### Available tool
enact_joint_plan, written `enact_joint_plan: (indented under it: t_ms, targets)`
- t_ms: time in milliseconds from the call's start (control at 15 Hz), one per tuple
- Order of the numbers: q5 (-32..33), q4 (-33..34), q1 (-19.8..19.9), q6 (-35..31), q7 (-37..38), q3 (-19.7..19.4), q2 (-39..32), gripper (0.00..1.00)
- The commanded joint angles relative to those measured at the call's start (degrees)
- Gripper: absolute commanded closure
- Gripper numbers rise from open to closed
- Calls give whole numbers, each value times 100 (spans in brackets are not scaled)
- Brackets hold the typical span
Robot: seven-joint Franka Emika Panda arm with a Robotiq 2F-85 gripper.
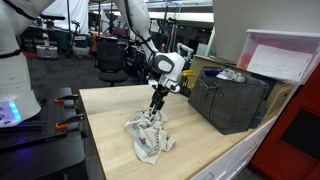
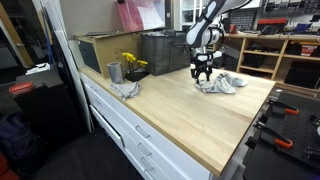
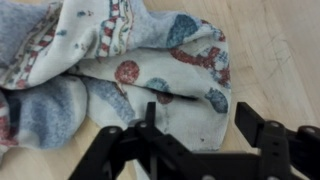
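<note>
The light wooden bench (image 1: pixel 108 112) (image 2: pixel 180 120) fills the middle of both exterior views. The white robot arm (image 1: pixel 138 25) (image 2: pixel 215 15) slopes down over it from above, and its wrist is bent so that the tool points straight down at the benchtop. A dark grey basket (image 1: pixel 232 100) (image 2: pixel 165 50) stands on the bench, near the arm's working spot but apart from it. The crumpled white cloth with red and blue printed patches (image 1: pixel 148 135) (image 2: pixel 222 83) (image 3: pixel 120 60) lies in a loose heap on the bare wood. The black tool (image 1: pixel 156 104) (image 2: pixel 203 76) (image 3: pixel 198 122) hangs right at the top of the heap. In the wrist view its fingers (image 3: pixel 252 120) are spread wide with nothing gripped between them, straddling a fold. I cannot tell whether the tips touch the fabric.
</note>
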State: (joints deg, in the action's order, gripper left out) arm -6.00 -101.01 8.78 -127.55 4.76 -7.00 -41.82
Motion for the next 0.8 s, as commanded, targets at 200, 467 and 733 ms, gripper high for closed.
enact_joint_plan:
  t_ms: [200, 467, 733]
  targets:
    - [-127, 3, 112, 133, -79, 129, 84, 73]
    - [-172, -30, 112, 104, -107, 146, 102, 100]
    - [-259, -34, 149, 161, -157, 207, 143, 100]
